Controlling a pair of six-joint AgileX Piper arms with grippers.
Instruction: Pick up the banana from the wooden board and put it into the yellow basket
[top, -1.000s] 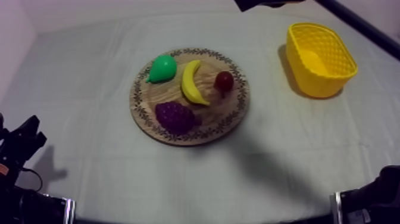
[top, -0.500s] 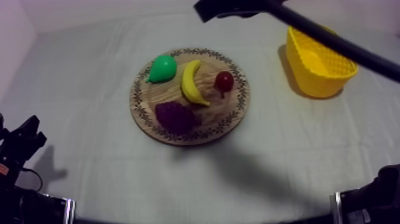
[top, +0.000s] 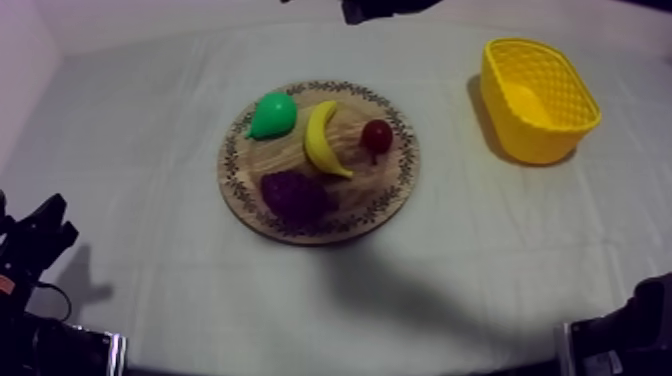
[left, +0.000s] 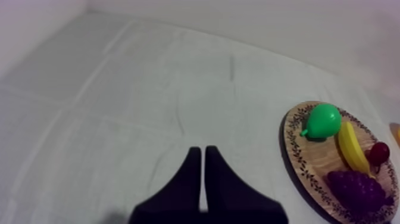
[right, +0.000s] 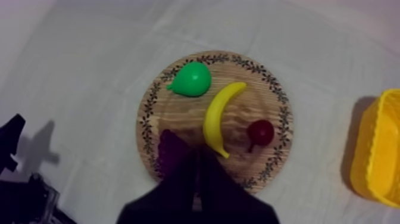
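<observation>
Right claw (right: 196, 157) closed, empty (hangs over board (right: 178, 117)); banana (right: 218, 117) below on board, not touching.

Desk (top: 130, 150): open cloth on every side of the board (top: 232, 180), with a broad free strip between it and the yellow basket (top: 545, 140).
Board: the banana (top: 322, 140) lies along the middle.
- Pear (top: 272, 115): beside the banana's upper end, bare wood between them.
- Small red fruit (top: 377, 135): on the basket side, across a narrow gap.
- Grapes (top: 293, 196): crowd the banana's lower end; contact cannot be told.

Basket: mouth faces upward.
</observation>
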